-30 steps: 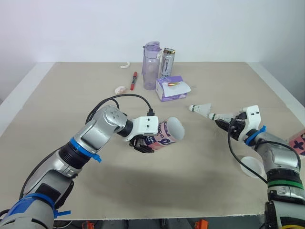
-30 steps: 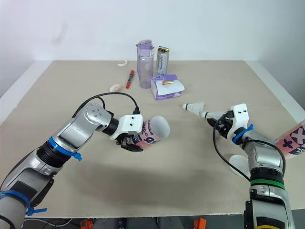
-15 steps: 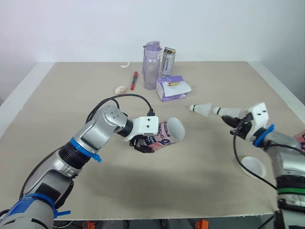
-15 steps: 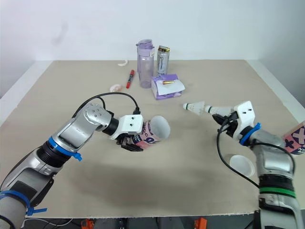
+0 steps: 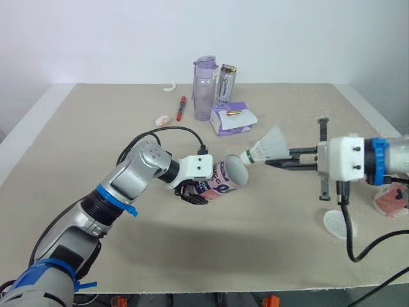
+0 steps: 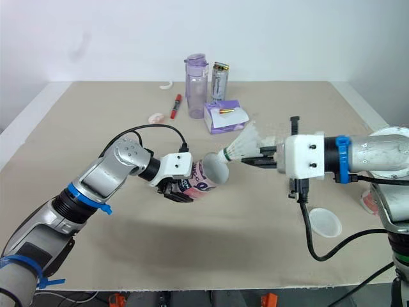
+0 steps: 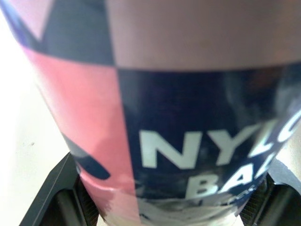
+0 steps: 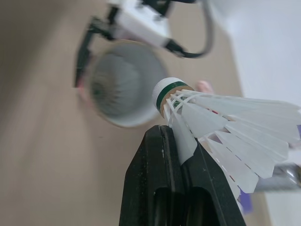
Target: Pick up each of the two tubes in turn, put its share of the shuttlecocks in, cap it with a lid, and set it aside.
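L gripper (image 5: 195,192) clamps pink-and-navy cardboard tube (image 5: 222,179), held sideways, mouth facing R gripper (image 5: 273,160), which pinches white feather shuttlecock (image 5: 265,148) by its skirt. Cork is near mouth's upper rim, off-centre. Risk: catches rim, twists out of thin grip, drops.

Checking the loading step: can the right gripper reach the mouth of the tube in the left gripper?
Probably yes: the left gripper holds the tube with its open mouth facing the right gripper, whose shuttlecock tip is close, nothing between.
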`<state>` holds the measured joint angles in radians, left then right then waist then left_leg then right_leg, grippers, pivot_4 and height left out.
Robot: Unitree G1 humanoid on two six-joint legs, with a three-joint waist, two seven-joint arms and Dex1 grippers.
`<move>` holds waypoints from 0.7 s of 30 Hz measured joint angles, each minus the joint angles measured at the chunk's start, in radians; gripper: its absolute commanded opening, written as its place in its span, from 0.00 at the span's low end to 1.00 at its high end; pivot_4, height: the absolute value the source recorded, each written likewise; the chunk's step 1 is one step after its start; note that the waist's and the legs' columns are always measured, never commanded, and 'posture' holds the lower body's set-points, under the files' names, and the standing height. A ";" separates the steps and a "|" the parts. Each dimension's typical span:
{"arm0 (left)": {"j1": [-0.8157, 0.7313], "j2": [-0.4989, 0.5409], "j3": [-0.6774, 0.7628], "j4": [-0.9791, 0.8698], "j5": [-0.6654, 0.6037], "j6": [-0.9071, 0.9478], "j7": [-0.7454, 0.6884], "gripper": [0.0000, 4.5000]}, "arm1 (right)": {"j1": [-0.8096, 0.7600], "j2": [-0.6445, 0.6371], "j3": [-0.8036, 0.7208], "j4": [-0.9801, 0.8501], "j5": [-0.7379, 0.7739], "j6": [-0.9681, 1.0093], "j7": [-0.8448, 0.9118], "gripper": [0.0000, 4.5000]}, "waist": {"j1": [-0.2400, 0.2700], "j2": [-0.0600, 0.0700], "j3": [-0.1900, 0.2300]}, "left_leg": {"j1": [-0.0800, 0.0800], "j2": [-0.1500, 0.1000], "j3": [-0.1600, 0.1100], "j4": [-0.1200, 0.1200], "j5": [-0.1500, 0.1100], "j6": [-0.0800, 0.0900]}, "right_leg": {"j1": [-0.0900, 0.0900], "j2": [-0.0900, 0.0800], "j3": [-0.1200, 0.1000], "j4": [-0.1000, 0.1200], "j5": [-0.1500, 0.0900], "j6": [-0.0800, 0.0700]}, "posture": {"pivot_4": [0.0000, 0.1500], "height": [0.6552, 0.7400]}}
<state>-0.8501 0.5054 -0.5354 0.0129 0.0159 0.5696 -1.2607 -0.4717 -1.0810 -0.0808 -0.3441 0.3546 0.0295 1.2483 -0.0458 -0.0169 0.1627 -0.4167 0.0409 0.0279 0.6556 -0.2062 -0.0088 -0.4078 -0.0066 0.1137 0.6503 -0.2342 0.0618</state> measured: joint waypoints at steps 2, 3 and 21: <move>-0.003 -0.004 0.001 0.004 0.000 0.005 -0.004 0.73 | -0.023 0.001 0.037 0.005 -0.038 -0.041 0.018 0.02 | 0.001 0.000 0.000 | -0.001 0.000 0.000 0.000 0.000 0.000 | 0.000 0.000 0.000 0.000 0.000 0.000 | 1.00 1.00; -0.004 -0.005 0.001 0.005 0.000 0.006 -0.005 0.73 | -0.034 0.004 0.053 0.010 -0.051 -0.056 0.023 0.02 | 0.001 0.000 0.000 | -0.001 0.000 0.000 0.000 0.000 0.000 | 0.000 0.000 0.000 0.000 0.000 0.000 | 1.00 1.00; -0.008 -0.008 0.003 0.006 -0.003 0.025 -0.007 0.73 | -0.129 0.035 0.127 0.013 -0.047 -0.060 0.099 0.87 | 0.002 0.000 0.000 | -0.002 0.000 -0.001 0.000 0.000 0.000 | -0.001 0.000 -0.001 0.000 -0.001 0.000 | 1.00 1.00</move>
<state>-0.8586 0.4976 -0.5322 0.0185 0.0126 0.5941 -1.2676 -0.6009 -1.0456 0.0466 -0.3314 0.3074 -0.0304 1.3470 -0.0443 -0.0169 0.1628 -0.4189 0.0410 0.0273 0.6557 -0.2062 -0.0088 -0.4086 -0.0069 0.1132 0.6504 -0.2349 0.0615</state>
